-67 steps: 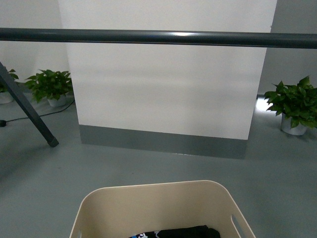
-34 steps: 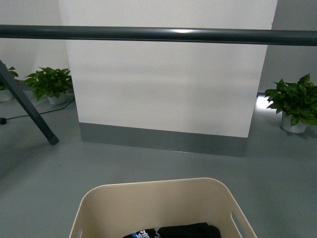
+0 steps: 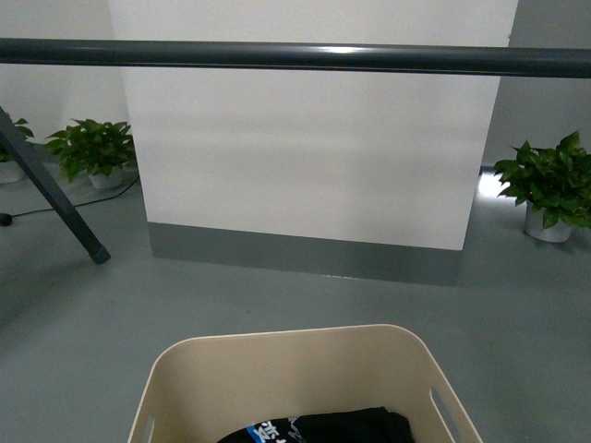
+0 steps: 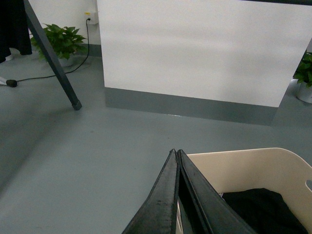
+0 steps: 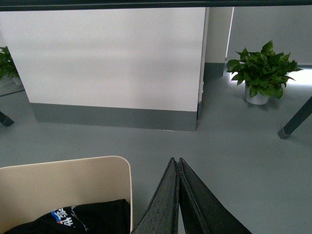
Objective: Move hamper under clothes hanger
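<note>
Left end effector [image 4: 176,152] closed | beside hamper [image 4: 273,168] rim | right end effector [image 5: 175,160] likewise

Soft, even indoor light, all three views sharp. A thin glare streak rides the dark grey round metal bar [image 3: 332,55] (at 12 o'clock); the glossy grey floor [image 3: 74,323] reflects faintly.

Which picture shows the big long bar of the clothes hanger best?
The front view: the clothes hanger has its bar running right across the picture, with one leg at the left. The left wrist view shows a slanted leg down to its foot and a bit of the bar. The right wrist view shows a sliver of bar and part of a leg.
</note>
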